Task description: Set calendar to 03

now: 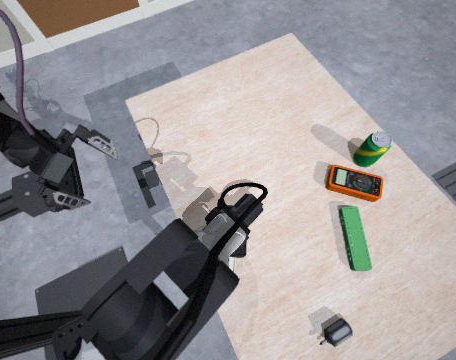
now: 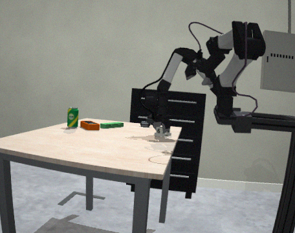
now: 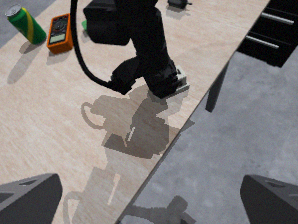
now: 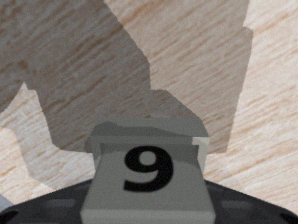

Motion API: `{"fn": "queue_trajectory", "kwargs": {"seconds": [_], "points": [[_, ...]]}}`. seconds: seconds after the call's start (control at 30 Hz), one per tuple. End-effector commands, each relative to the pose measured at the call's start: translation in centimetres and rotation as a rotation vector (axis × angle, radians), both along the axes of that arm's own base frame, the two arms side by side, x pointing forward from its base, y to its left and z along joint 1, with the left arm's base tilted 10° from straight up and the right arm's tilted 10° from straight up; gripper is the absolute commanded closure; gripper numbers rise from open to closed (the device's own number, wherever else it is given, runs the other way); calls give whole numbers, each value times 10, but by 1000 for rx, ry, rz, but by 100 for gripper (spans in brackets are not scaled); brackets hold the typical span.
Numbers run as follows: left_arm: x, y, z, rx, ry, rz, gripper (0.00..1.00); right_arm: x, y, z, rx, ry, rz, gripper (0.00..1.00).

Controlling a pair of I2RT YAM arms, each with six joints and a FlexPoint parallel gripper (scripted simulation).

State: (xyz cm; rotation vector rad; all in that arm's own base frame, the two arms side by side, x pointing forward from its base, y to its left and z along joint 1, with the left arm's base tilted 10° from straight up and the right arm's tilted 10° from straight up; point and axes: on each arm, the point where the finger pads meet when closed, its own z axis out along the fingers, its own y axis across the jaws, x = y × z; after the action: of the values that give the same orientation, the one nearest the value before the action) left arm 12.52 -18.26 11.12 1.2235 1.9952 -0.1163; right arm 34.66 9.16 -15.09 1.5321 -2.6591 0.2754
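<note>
ok so you've got the tray (image 1: 232, 262) (image 2: 167, 134) (image 3: 179, 90) (image 4: 150, 125) close to the robot-side edge of the table (image 1: 288, 100) (image 2: 89, 145) (image 3: 50, 110) (image 4: 200, 50), and the open room is mostly on the far side of it. your can (image 1: 372, 149) (image 2: 72, 117) (image 3: 26, 24), orange meter (image 1: 355, 183) (image 2: 90, 125) (image 3: 60, 33) and green bar (image 1: 356, 238) (image 2: 112, 125) (image 3: 84, 24) sit well apart from it, and the dark plug (image 1: 337, 332) (image 2: 144, 123) (image 3: 177, 3) is off by itself too. your right gripper (image 1: 242, 246) (image 2: 162, 127) (image 3: 161, 87) (image 4: 148, 186) points down at the tray, fingers partway in and looking clamped on a cube (image 2: 159, 131) (image 4: 149, 170), with a 9 facing the wrist cam and a 6 toward the exterior one. can't tell from these if that cube's flat in the tray, or where the second one is, sorry. your left gripper (image 1: 104, 180) (image 2: 197, 77) (image 3: 150, 182) hangs high, outside the table edge in the top view, fingers wide apart with nothing between them.
</note>
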Motion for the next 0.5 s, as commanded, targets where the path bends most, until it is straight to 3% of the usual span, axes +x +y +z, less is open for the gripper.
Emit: {"fn": "queue_trajectory", "kwargs": {"seconds": [0.0, 0.13, 0.47], "points": [[0, -2, 2, -5, 1, -2, 0, 16, 6, 18, 30, -57, -3, 67], [0, -2, 2, -5, 1, -2, 0, 9, 7, 20, 23, -38, -2, 69], [2, -5, 6, -18, -4, -6, 0, 8, 17, 64, 25, -42, -1, 69]]}}
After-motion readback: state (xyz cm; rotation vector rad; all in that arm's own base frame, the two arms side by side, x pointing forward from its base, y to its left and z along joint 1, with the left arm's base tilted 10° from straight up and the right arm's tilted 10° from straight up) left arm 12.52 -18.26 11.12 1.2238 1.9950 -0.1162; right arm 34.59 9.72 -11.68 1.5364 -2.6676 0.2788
